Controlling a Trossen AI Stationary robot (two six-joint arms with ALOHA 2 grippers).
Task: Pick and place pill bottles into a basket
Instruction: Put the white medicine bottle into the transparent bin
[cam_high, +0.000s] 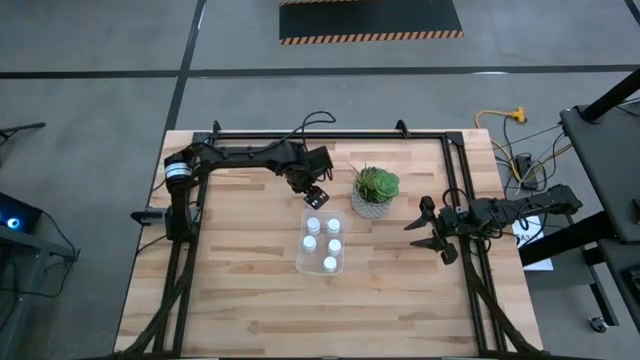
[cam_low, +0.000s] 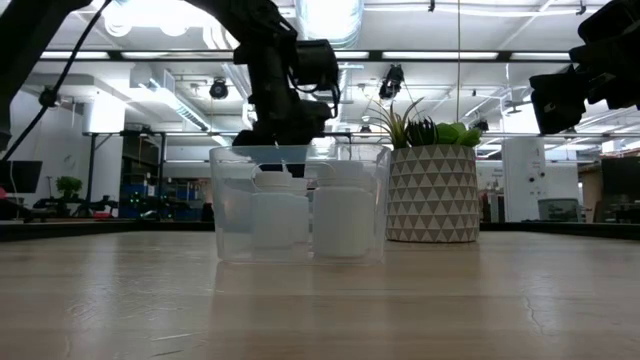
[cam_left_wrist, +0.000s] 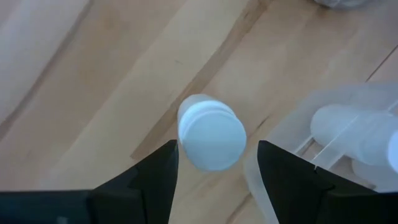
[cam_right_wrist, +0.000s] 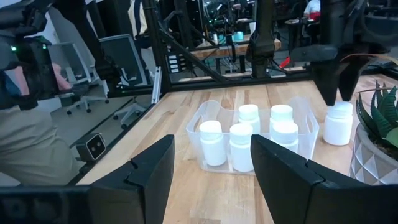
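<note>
A clear plastic basket (cam_high: 320, 243) stands mid-table and holds several white pill bottles (cam_right_wrist: 241, 146) upright. One more white pill bottle (cam_left_wrist: 211, 134) stands on its base on the wood just beyond the basket's far end; it also shows in the right wrist view (cam_right_wrist: 339, 124). My left gripper (cam_left_wrist: 214, 165) is open just above this bottle, pointing down, one finger on either side of the cap and apart from it; it also shows in the high view (cam_high: 316, 194). My right gripper (cam_high: 425, 232) is open and empty, right of the plant.
A grey patterned pot with a green succulent (cam_high: 376, 192) stands right of the lone bottle and the basket's far end. A black frame rail (cam_high: 330, 135) runs along the table's far edge. A person (cam_right_wrist: 25, 124) sits beyond the table's near edge.
</note>
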